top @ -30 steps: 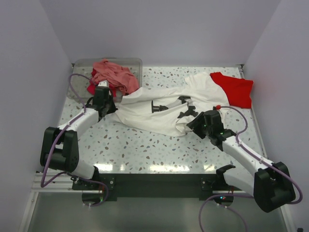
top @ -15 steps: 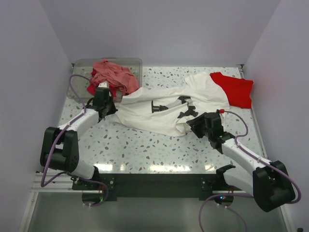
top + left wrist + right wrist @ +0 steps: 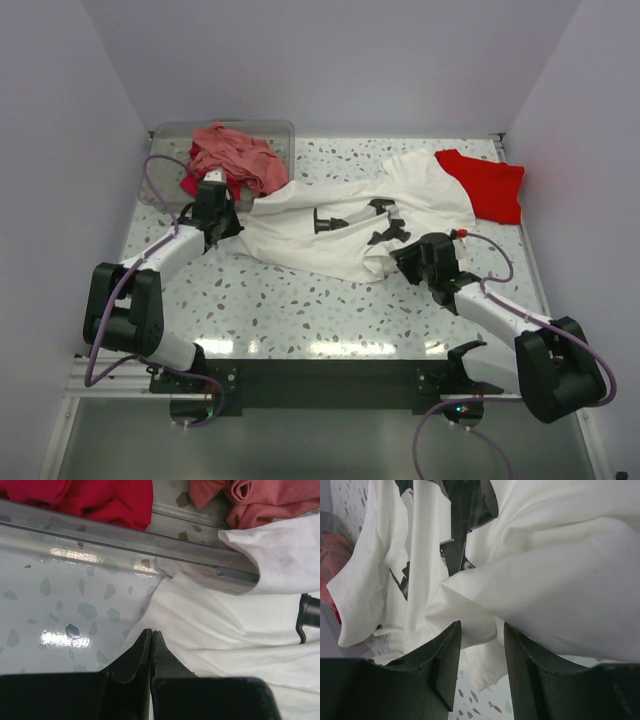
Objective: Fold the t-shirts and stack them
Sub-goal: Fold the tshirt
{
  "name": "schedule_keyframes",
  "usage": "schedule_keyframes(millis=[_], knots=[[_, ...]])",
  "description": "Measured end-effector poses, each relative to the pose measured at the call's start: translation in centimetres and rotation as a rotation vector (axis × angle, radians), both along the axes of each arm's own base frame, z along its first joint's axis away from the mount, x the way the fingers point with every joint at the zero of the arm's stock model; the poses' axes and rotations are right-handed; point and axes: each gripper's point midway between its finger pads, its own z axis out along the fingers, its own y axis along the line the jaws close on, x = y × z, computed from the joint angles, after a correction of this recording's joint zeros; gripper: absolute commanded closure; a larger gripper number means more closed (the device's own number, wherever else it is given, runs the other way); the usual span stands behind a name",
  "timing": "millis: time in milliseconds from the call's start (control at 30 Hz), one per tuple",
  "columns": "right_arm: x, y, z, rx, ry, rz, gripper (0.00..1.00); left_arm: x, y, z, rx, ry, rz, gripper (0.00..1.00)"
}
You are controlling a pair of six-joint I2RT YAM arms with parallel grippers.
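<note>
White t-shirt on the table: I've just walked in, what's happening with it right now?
The white t-shirt lies crumpled, not yet folded, across the table. The left gripper is shut on its left edge, beside the clear bin holding a salmon-pink t-shirt. The right gripper stands open around a bunched fold at its near right. A red t-shirt lies at the far right corner.
</note>
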Motion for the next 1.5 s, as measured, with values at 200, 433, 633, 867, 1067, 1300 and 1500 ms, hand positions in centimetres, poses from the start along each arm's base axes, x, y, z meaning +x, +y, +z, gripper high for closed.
schedule_keyframes(millis=[200, 433, 633, 867, 1067, 1300, 1500], knots=[[0.3, 0.1, -0.4, 0.008, 0.006, -0.008, 0.71, 0.0, 0.0, 0.0, 0.000, 0.000, 0.000, 1.00], [0.3, 0.1, -0.3, 0.010, 0.003, -0.008, 0.86, 0.0, 0.0, 0.0, -0.001, 0.000, -0.002, 1.00], [0.2, 0.1, -0.3, 0.007, 0.006, -0.008, 1.00, 0.0, 0.0, 0.0, -0.001, 0.000, -0.001, 1.00], [-0.3, -0.6, 0.9, -0.015, -0.018, -0.018, 1.00, 0.0, 0.0, 0.0, -0.001, 0.000, -0.002, 1.00], [-0.7, -1.2, 1.8, -0.030, -0.035, -0.031, 1.00, 0.0, 0.0, 0.0, -0.001, 0.000, -0.002, 1.00], [-1.1, -3.5, 5.5, -0.159, -0.079, -0.053, 1.00, 0.0, 0.0, 0.0, -0.001, 0.001, -0.002, 1.00], [-1.2, -5.5, 11.8, -0.287, -0.187, -0.052, 1.00, -0.1, 0.0, 0.4, -0.003, -0.009, -0.001, 1.00]])
